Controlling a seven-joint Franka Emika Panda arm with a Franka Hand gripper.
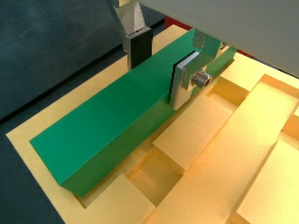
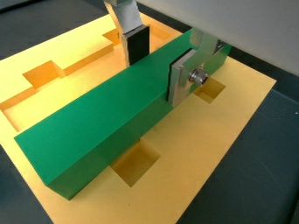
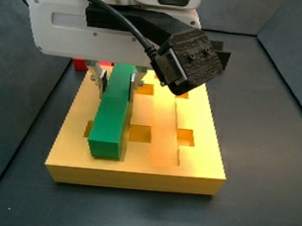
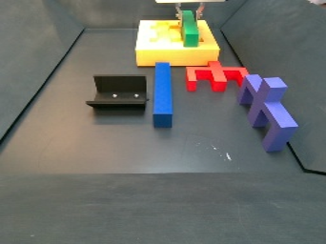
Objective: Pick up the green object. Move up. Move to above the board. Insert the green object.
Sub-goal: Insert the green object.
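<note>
The green object (image 1: pixel 105 122) (image 2: pixel 93 131) is a long plain bar lying lengthwise on the board (image 1: pixel 233 175) (image 2: pixel 222 122), a thick orange-yellow slab with grooves and square recesses. In both wrist views my gripper (image 1: pixel 163 66) (image 2: pixel 159 66) straddles the bar's far end, one silver plate flat against its near side and the dark pad against its far side, shut on it. In a side view the green object (image 3: pixel 111 116) runs along the board (image 3: pixel 135 168) under the wrist, with a finger visible on either side of the bar. The other fixed view shows the gripper (image 4: pixel 189 11) over the green object (image 4: pixel 190 30) on the board (image 4: pixel 152 43) at the back.
On the dark floor in front of the board lie a blue bar (image 4: pixel 162 91), a red E-shaped piece (image 4: pixel 214 76) and a purple piece (image 4: pixel 268 110). The fixture (image 4: pixel 117 93) stands left of the blue bar. Dark walls enclose the floor.
</note>
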